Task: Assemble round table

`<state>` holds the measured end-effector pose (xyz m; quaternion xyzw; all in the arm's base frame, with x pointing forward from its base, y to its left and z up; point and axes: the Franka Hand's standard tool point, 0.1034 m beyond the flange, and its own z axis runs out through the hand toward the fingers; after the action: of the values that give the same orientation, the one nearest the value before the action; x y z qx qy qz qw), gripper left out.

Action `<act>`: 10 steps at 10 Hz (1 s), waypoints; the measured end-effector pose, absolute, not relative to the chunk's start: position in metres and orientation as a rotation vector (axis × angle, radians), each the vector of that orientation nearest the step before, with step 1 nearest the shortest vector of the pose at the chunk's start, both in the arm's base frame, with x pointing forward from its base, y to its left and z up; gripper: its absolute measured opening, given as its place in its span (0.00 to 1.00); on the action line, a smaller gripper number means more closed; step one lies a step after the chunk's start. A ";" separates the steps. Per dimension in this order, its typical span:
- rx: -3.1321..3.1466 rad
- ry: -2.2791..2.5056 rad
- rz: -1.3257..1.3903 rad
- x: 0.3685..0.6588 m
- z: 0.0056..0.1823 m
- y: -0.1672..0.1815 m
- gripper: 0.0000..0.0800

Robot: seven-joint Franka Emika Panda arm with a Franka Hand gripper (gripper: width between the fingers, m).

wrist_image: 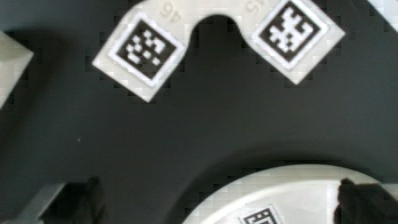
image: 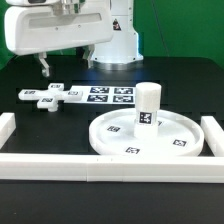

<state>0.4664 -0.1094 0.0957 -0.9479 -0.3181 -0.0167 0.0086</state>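
Black matte table (image: 60,130), edged by long white straight border rails (image: 110,166) of square section along the near side and at both ends.

Gripper (image: 44,72) hung from the white arm above the far part of the table, toward the exterior view's left. It was unclenched and grasped nothing. In the wrist view its two dark fingers (wrist_image: 68,200) stood wide apart, with only table and parts seen far beneath them.

Small cross-shaped piece (image: 48,97) lay flat on the table just below the gripper. It was white smooth plastic with stubby squared arms. Two of its arms showed in the wrist view, each carrying a black-and-white square tag, with a rounded notch between them.

Marker board (image: 100,95), thin and flat and printed with several tags, lay just beside the cross on the exterior view's right. I could not tell whether the two touched.

Large round rimmed disc (image: 170,128) sat near the front rail, toward the exterior view's right. It was a white shallow dish with a raised lip and tags on its floor.

Short thick cylindrical post (image: 147,100) stood upright on the disc's floor, near the middle. It was smooth and white with a tag on its side.
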 end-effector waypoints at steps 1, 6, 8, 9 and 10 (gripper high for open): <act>-2.962 -0.991 -0.051 0.466 0.095 -0.110 0.81; -3.022 -0.968 -0.065 0.428 0.070 -0.149 0.81; -3.015 -0.961 -0.036 0.422 0.060 -0.150 0.81; -3.015 -0.962 -0.037 0.422 0.061 -0.150 0.81; -3.014 -0.963 -0.035 0.422 0.060 -0.150 0.81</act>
<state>0.4222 -0.1502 0.0602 -0.9524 -0.3043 -0.0111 -0.0114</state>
